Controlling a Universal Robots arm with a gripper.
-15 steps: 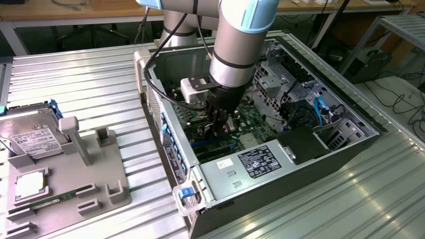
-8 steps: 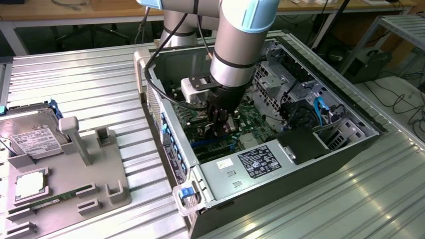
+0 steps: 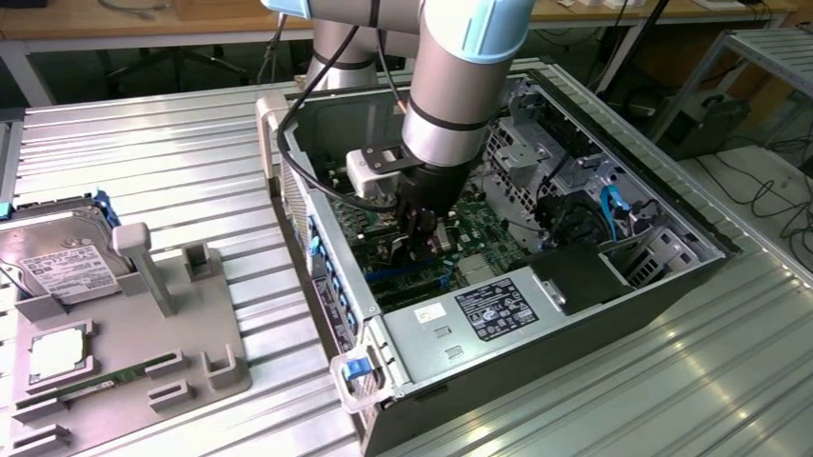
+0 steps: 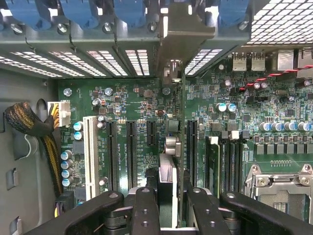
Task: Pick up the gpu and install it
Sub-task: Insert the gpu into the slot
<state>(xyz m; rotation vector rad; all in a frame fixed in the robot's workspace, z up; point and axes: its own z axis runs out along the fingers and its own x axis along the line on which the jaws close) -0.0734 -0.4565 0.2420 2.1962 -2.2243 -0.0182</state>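
Observation:
In the wrist view the gpu (image 4: pixel 167 169) shows edge-on as a thin dark card. Its silver bracket (image 4: pixel 172 54) reaches to the case's rear slot openings. My gripper (image 4: pixel 170 196) is shut on it, one black finger (image 4: pixel 145 208) on each side of the card. The card stands upright over the green motherboard (image 4: pixel 142 105), between two long black expansion slots (image 4: pixel 131 152). I cannot tell whether its edge sits in a slot. In the exterior view my gripper (image 3: pixel 424 246) is deep inside the open computer case (image 3: pixel 420 328), just above the board.
Blue latches (image 4: pixel 88 12) line the rear slots. A yellow-black cable bundle (image 4: pixel 29 125) and a white slot (image 4: pixel 89 152) lie to one side, the CPU socket (image 4: pixel 281 183) to the other. Outside the case, a grey fixture (image 3: pixel 190 333) holds a hard drive (image 3: pixel 57 262) and a memory stick (image 3: pixel 121 376).

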